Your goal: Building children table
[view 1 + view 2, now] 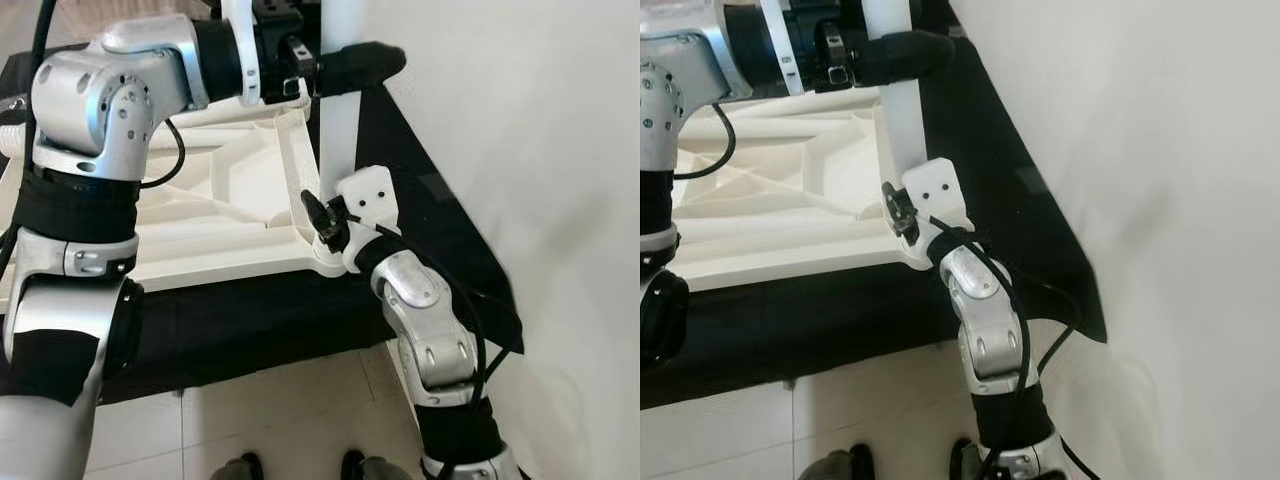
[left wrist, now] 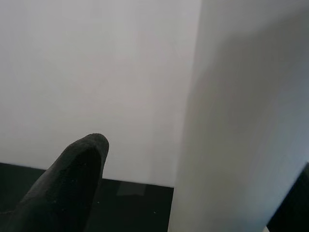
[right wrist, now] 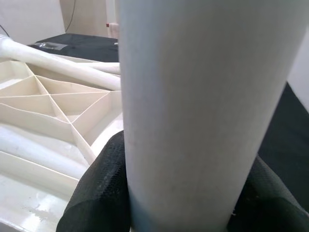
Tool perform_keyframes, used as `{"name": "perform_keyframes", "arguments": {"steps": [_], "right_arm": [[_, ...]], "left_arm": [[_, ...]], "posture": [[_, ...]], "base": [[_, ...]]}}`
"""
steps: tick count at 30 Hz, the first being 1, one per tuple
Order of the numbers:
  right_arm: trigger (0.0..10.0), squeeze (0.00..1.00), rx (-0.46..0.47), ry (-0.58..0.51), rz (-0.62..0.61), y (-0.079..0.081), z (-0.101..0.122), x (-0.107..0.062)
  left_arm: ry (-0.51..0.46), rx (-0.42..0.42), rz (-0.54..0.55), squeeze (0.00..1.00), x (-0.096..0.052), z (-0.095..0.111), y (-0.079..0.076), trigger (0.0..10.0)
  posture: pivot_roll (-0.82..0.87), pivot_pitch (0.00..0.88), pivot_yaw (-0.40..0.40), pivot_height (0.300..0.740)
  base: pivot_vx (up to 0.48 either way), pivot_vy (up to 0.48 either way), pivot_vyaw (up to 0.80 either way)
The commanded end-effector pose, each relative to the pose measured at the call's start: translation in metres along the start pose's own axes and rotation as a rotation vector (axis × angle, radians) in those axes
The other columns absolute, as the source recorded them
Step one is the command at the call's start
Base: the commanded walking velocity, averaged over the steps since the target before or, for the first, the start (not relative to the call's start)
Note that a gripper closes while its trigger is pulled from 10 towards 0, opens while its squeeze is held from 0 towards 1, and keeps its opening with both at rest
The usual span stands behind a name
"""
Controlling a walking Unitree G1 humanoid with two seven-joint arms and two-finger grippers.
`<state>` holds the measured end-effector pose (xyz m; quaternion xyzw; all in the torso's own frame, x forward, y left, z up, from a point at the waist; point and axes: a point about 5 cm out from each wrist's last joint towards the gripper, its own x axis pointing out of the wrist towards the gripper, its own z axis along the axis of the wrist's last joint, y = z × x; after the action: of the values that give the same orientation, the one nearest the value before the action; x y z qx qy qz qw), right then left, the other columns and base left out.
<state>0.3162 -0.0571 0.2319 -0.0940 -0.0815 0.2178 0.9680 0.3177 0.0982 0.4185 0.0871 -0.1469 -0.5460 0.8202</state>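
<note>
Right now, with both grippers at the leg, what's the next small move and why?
Probably press the white leg straight down into the corner of the upturned tabletop. The right gripper is clamped around its base at that corner socket, and the left gripper is open by it higher up. It stands upright on the corner, but whether it is fully seated cannot be told.

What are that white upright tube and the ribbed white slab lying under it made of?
The white upright tube looks like smooth matte plastic: even, seamless, no grain. The ribbed white slab, an upturned tabletop, seems moulded plastic too, with thin cast ribs. Only the right gripper holds the tube.
</note>
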Motion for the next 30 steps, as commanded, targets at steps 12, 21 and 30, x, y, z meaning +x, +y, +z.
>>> {"name": "perform_keyframes", "arguments": {"steps": [12, 21, 30], "right_arm": [[10.0, 1.0, 0.029, 0.176, -0.105, -0.007, -0.034, -0.007], [10.0, 1.0, 0.074, 0.168, -0.11, -0.014, -0.033, -0.011], [10.0, 0.23, 0.196, 0.002, 0.068, -0.037, -0.011, -0.012]], "left_arm": [[-0.037, -0.014, 0.125, 0.0, -0.056, -0.005, -0.012, 10.0], [-0.01, -0.042, 0.144, 0.0, -0.109, -0.001, -0.045, 10.0], [0.175, -0.239, 0.538, 0.0, -0.159, -0.085, -0.07, 10.0]], "posture": [[0.01, 0.195, -0.045, 0.74], [0.03, 0.184, -0.03, 0.74], [0.05, 0.205, -0.026, 0.74]], "base": [[0.0, 0.0, 0.0], [0.0, 0.0, 0.0], [0.0, 0.0, 0.0]]}}
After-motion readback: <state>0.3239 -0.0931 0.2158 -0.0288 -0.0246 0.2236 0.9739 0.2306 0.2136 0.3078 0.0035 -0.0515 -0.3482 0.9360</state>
